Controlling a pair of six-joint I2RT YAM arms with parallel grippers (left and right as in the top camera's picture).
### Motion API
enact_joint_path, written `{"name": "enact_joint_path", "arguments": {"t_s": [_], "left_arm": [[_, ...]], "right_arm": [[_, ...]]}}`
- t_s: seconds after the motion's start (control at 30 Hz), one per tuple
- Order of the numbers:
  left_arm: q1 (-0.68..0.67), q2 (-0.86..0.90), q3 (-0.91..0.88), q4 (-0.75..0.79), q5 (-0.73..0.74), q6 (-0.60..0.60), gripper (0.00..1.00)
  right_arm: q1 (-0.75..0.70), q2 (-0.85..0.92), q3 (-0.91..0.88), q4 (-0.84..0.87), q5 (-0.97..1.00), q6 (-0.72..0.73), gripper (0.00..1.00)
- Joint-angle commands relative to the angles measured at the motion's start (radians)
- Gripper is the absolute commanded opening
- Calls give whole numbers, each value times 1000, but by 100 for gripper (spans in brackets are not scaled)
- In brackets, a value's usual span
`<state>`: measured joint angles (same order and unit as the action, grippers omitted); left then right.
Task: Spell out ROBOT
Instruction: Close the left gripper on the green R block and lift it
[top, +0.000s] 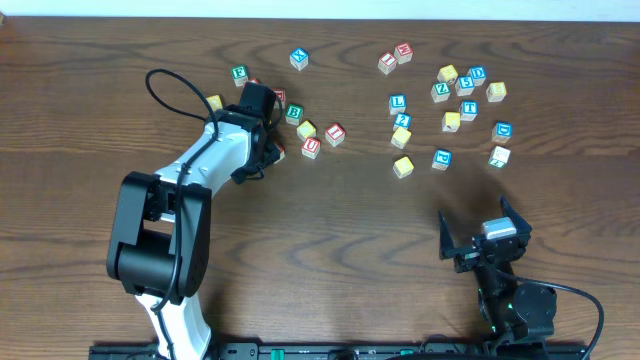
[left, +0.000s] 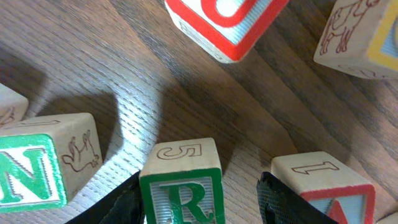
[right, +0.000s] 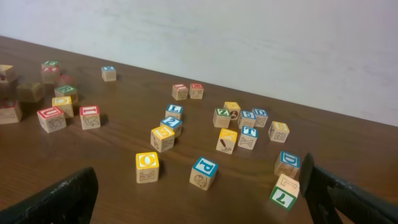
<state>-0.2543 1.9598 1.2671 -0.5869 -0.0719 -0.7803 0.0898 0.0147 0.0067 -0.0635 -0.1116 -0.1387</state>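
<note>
The green-faced R cube (left: 180, 193) stands on the table between the fingers of my left gripper (left: 199, 186). The left finger (left: 121, 205) lies against its side. The right finger (left: 280, 202) stands apart from it by a clear gap, so the gripper is open around the cube. In the overhead view the left gripper (top: 268, 140) covers the R cube. A yellow O cube (right: 147, 167) and a blue T cube (right: 249, 138) lie in the right-hand scatter. My right gripper (top: 478, 225) hangs wide open and empty near the front edge.
A green N cube (left: 31, 171) sits close on the left of the R cube and a red-faced cube (left: 329, 186) close on its right. A red U cube (top: 311, 147) and a yellow cube (top: 306, 129) lie just ahead. Several more cubes are scattered at the back right.
</note>
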Motion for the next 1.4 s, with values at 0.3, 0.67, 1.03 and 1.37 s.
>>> {"name": "enact_joint_path", "arguments": {"t_s": [0.3,0.67,1.03,1.37], "left_arm": [[2,9,-8,-10,-9,18,49],[2,9,-8,-10,-45,18,49],[2,9,-8,-9,-45,17,27],[2,5,-7,-10,-43,47,14]], "right_arm": [[3,-3,-1,-4,4,11,99],[3,-3,-1,-4,4,11,99],[3,-3,-1,-4,4,11,99],[3,-3,-1,-4,4,11,99]]}}
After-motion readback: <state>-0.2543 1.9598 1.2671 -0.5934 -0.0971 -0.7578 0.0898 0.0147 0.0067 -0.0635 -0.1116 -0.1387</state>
